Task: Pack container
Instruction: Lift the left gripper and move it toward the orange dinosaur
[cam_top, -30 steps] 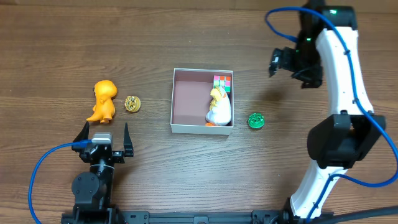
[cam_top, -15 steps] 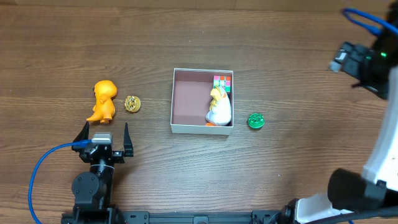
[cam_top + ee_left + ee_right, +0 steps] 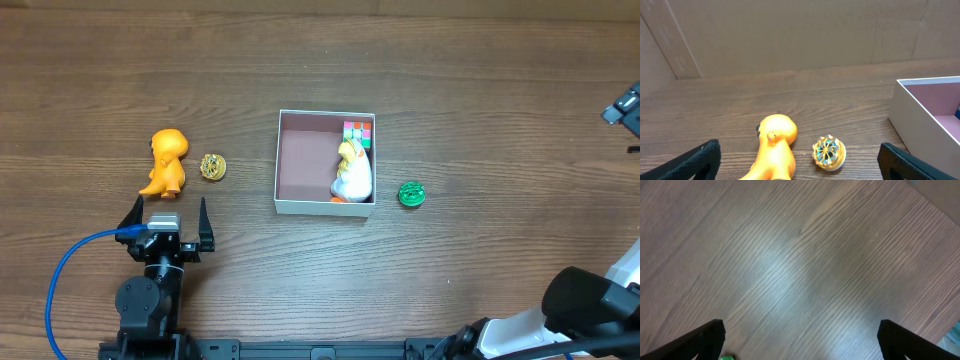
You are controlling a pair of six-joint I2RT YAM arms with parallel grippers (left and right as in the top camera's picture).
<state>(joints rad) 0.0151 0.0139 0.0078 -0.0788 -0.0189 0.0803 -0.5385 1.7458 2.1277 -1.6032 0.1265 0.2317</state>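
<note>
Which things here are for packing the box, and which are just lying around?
For the job: shallow white square container with pinkish floor; white-and-yellow duck toy and colourful puzzle cube inside it; orange plastic dinosaur, gold round toy and green round toy outside it.
Just there: blue cable; brown wooden table.

in container: duck, cube behind it | left: dinosaur, wheel beside it | right: disc

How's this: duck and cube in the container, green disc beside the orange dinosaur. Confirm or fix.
Wrong. In the overhead view the gold disc sits beside the orange dinosaur; the green disc lies right of the container. The duck and cube are inside.
</note>
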